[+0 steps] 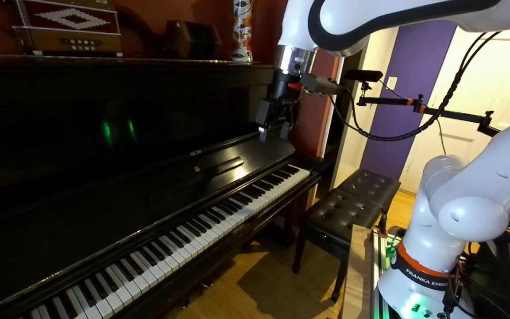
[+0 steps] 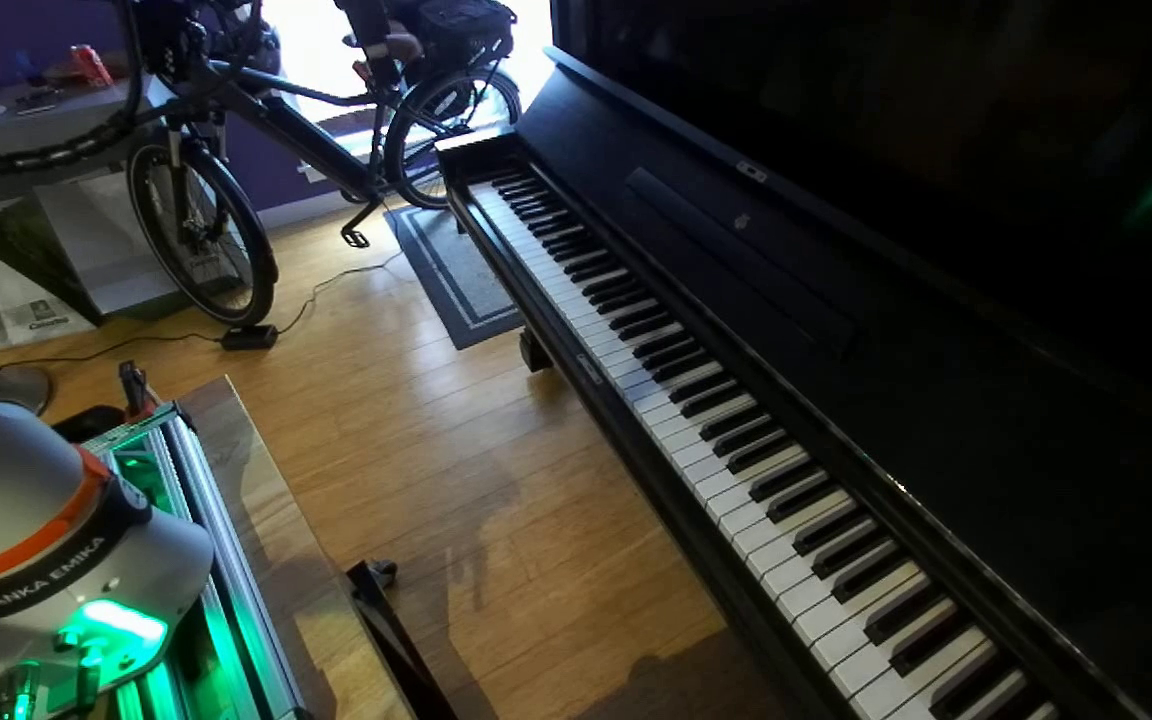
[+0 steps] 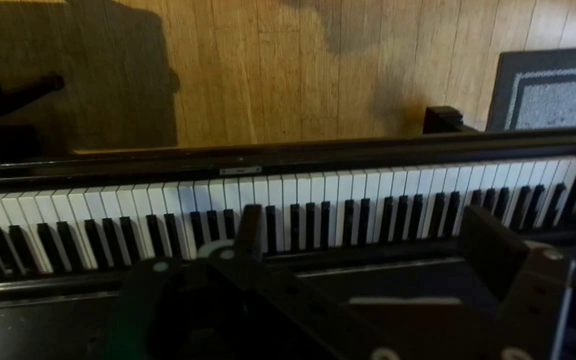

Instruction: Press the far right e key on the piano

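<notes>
The glossy black upright piano point(image 1: 219, 170) has a long row of white and black keys, which shows in both exterior views and in the wrist view. Its key row point(image 2: 696, 445) runs out of frame at the bottom right in an exterior view. In the wrist view the keys point(image 3: 288, 192) cross the picture and run out at the left edge. My gripper point(image 1: 273, 132) points down, held above the keys in front of the piano's dark front panel, touching nothing visible. In the wrist view the gripper point(image 3: 363, 214) has its fingers wide apart with nothing between them.
A black padded bench point(image 1: 348, 208) stands in front of the piano, beside the robot's wooden stand point(image 1: 357, 261). Accordions point(image 1: 73, 26) and a patterned vase point(image 1: 241, 31) are on top of the piano. A bicycle point(image 2: 306, 110) and a grey rug point(image 2: 456, 280) are near one piano end.
</notes>
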